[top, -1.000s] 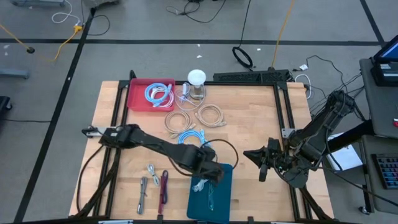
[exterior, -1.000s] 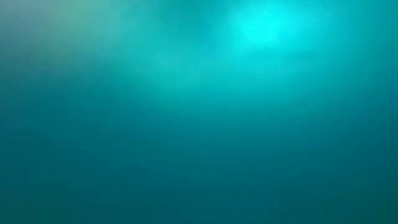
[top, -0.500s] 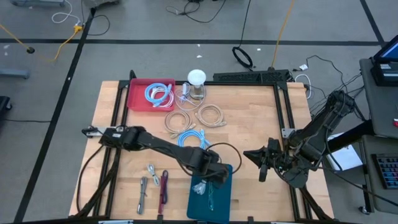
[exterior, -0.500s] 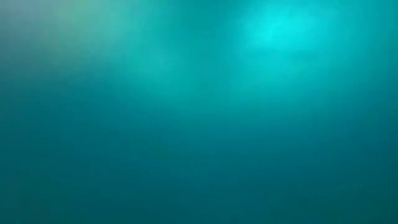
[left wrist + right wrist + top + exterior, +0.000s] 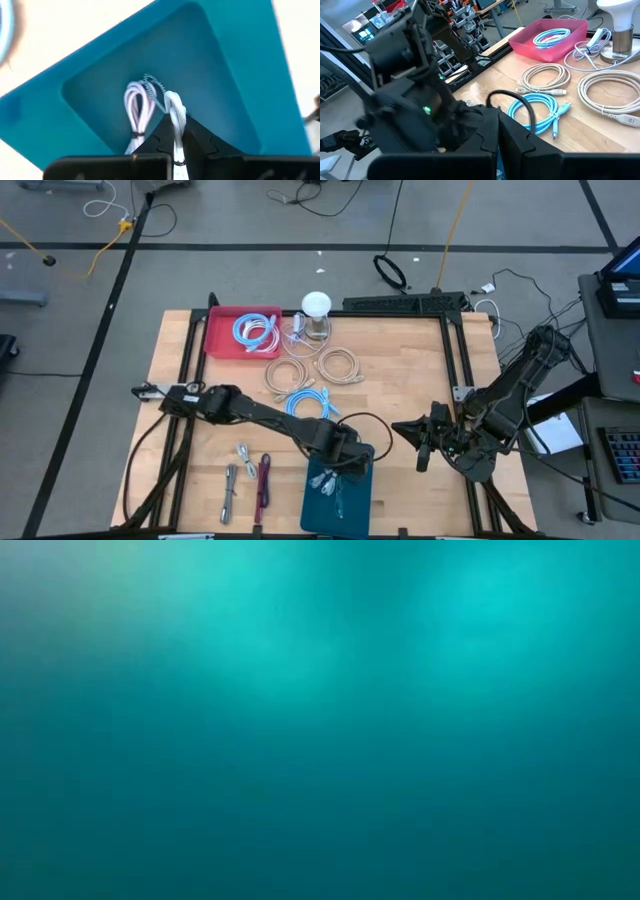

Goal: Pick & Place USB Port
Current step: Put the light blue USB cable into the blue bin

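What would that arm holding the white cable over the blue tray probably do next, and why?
Probably open its fingers and let go. The left gripper is pinched shut on the white cable right above the teal tray, where another bundled white cable already lies. The right gripper waits off to the side, so the drop looks like the left arm's job.

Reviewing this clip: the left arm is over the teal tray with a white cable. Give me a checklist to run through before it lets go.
1. left gripper shut on the white cable: ok.
2. Gripper positioned over the teal tray, inside its rim: ok.
3. Drop spot free: not ok, a bundled white cable already lies beside the held one.
4. Held cable clear of the tray floor: cannot tell.
5. right gripper parked at the table's right side, apart from the tray: ok.
6. Low view usable for checking height: not ok, it shows only teal.
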Robot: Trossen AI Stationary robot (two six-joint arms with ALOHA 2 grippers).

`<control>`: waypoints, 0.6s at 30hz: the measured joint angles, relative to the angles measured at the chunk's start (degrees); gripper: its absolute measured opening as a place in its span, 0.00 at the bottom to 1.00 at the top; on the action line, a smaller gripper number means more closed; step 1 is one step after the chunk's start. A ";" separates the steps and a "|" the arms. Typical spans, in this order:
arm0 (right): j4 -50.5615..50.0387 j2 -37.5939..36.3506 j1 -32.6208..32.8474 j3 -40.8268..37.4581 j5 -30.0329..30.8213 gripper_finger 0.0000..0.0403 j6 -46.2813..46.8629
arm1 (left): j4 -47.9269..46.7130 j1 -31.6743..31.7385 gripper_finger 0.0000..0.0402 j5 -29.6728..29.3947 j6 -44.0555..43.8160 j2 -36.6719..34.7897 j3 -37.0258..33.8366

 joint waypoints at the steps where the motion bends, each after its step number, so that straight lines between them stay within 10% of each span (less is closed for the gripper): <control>1: -0.02 0.00 0.00 0.00 0.00 0.00 -0.02 | 0.64 0.05 0.03 0.30 0.17 0.70 0.02; 18: -0.03 0.00 0.00 -0.02 -0.02 0.00 -0.27 | 1.28 0.83 0.15 3.73 4.45 3.32 0.00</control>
